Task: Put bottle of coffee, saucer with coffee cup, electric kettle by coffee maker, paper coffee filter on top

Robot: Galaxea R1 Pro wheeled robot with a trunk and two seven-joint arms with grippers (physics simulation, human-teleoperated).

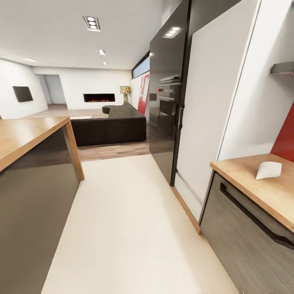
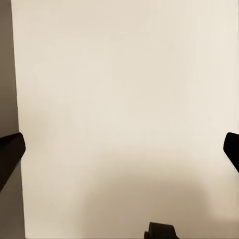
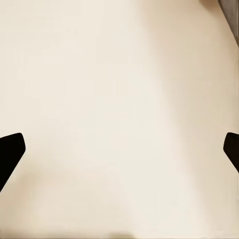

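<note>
The cream floor (image 1: 130, 228) takes up most of the room, running down a corridor between the orange-brown island bar (image 1: 28, 134) on one side and the tall glossy black oven unit (image 1: 167, 110) with a white panel (image 1: 208, 114) on the other. Beyond it sits a dark sofa (image 1: 110, 124) and a lit fireplace (image 1: 99, 97) in the far wall.

Near the robot's right side the end of the kitchen countertop (image 1: 261, 188) juts in, pale wood over a grey drawer front with a long black handle (image 1: 253, 218), the red backsplash (image 1: 286, 139) behind it. On that top, close to its end and well apart from anything else, lies a small white folded piece (image 1: 268, 170); I take it for the paper coffee filter, though it is too small to be sure. If so it will be feather-light, limp and easily crushed or slid away, so a gentle pinch at a raised edge looks the best hold.

Both arms hang over the bare floor. The left gripper (image 2: 119, 149) has its dark fingertips (image 2: 11, 149) spread wide with nothing between them; the right gripper (image 3: 119, 149) is likewise spread and empty.
</note>
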